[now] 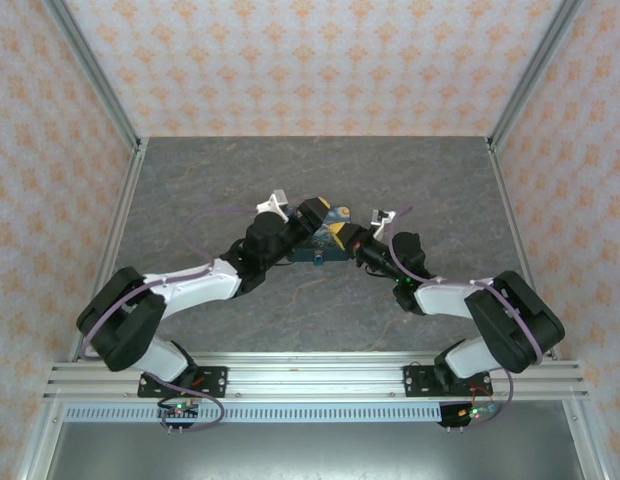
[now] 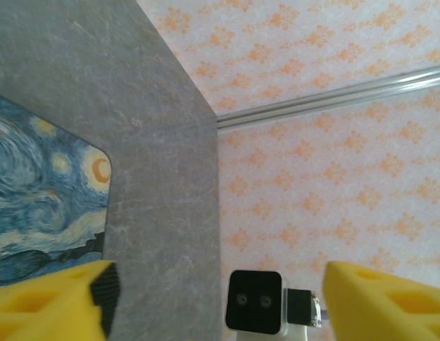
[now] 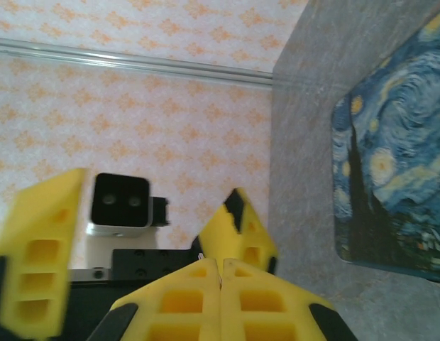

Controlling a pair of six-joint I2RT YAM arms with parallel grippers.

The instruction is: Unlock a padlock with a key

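Currently, L gripper (image 2: pixel 220 284) stands released: its yellow fingers (image 2: pixel 50 302) are spread wide w/ nothing between them, both high above the table. Padlock hangs on the front of a box that lies flat on the grey table (image 2: pixel 156 128) at ctr, between the two arms, painted face up. R gripper (image 3: pixel 220 266) is clenched, pads pressed together; whether the key is pinched there I cannot tell.

Risks, as judged:
- W/ L jaws open the padlock is held only by the box's clasp. Any push from the R side would likely shift it on the clasp rather than seat a key.
- Grippers are crowded. In the R wrist view an L finger sits right by the R fingertips, so a small misjudged move could clash them.
- If the key is not in the R grip, an insertion attempt achieves nothing.

Views:
- Top external gives the layout: both arms converge over the painted box, with the padlock in plain view on its front.
- L wrist gives the jaw spread and the box's rounded corner.
- R wrist gives the shut pads and the L gripper opposite, detail too small to read from above.
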